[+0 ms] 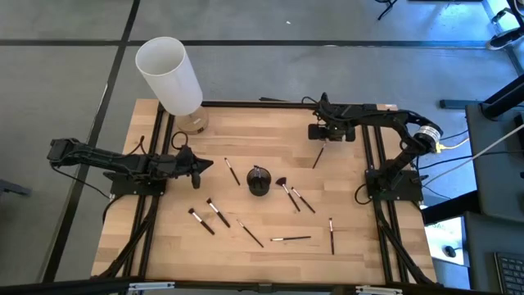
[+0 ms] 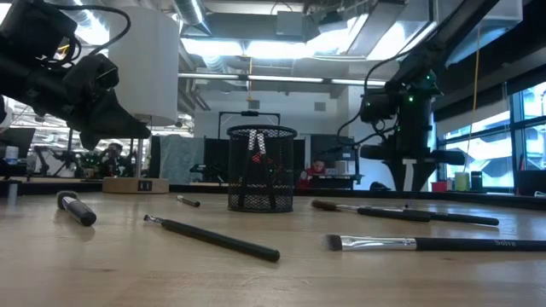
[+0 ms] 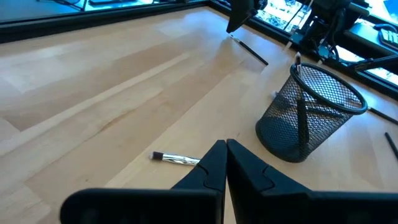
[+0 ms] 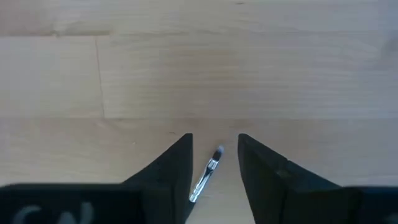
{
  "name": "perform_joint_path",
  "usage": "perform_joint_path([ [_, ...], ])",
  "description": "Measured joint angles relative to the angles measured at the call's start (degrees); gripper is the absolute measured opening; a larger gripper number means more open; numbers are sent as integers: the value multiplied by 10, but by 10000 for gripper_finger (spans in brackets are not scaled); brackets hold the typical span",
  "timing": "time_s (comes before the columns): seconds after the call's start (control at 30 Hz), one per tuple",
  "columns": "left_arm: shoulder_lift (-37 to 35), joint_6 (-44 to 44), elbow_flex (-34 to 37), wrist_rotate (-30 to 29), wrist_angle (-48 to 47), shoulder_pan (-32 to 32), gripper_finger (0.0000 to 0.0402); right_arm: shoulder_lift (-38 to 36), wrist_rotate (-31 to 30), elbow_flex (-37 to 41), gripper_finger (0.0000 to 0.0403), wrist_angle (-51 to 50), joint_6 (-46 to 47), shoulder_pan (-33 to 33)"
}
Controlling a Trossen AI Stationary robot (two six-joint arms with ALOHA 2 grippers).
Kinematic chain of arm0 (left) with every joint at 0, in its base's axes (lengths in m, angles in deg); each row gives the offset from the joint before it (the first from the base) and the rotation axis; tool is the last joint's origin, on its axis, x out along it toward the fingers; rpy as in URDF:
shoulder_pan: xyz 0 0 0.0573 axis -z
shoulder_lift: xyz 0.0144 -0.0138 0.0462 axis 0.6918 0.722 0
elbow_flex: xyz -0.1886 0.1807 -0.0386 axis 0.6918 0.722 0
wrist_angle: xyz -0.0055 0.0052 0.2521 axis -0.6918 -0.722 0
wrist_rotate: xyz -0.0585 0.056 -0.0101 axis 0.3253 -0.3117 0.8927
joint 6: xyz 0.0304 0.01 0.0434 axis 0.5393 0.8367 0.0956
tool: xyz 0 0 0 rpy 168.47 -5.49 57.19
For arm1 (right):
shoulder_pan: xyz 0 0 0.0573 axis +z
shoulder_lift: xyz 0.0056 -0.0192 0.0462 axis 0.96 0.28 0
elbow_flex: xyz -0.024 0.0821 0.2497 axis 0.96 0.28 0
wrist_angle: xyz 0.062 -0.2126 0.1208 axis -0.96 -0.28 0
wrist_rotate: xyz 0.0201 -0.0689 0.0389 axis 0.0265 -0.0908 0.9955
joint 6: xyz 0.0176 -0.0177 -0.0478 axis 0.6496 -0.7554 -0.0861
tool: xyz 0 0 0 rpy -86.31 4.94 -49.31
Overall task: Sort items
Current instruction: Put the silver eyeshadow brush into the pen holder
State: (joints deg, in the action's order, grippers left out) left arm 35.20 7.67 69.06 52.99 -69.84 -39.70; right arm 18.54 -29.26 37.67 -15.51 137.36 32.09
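Thin makeup brushes [image 1: 290,238] with dark handles, silver collars and small dark tips are scattered over the wooden table [image 1: 352,246], most near its front edge around a black mesh cup [image 1: 259,180]. At the far right corner, one brush [image 4: 205,175] is seen between the spread fingers of the right gripper [image 4: 214,163], not pinched. The left gripper [image 3: 225,155] is pressed together, empty, by the left edge. No writing can be read.
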Motion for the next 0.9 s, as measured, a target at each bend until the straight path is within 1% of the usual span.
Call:
perform_joint_path([
  [0.2,0,-1,0,-7,0,0,6,1,-3,0,78,1,16,6],
  [0.37,0,-2,0,3,0,0,6,18,-4,0,55,2,28,11],
  [0.6,0,-6,0,18,1,0,6,55,-13,-2,49,7,36,14],
  [0.77,0,-6,0,22,1,0,6,49,-5,-6,48,3,19,14],
  [0.9,0,-2,0,21,1,0,6,40,-11,-14,43,-5,3,14],
])
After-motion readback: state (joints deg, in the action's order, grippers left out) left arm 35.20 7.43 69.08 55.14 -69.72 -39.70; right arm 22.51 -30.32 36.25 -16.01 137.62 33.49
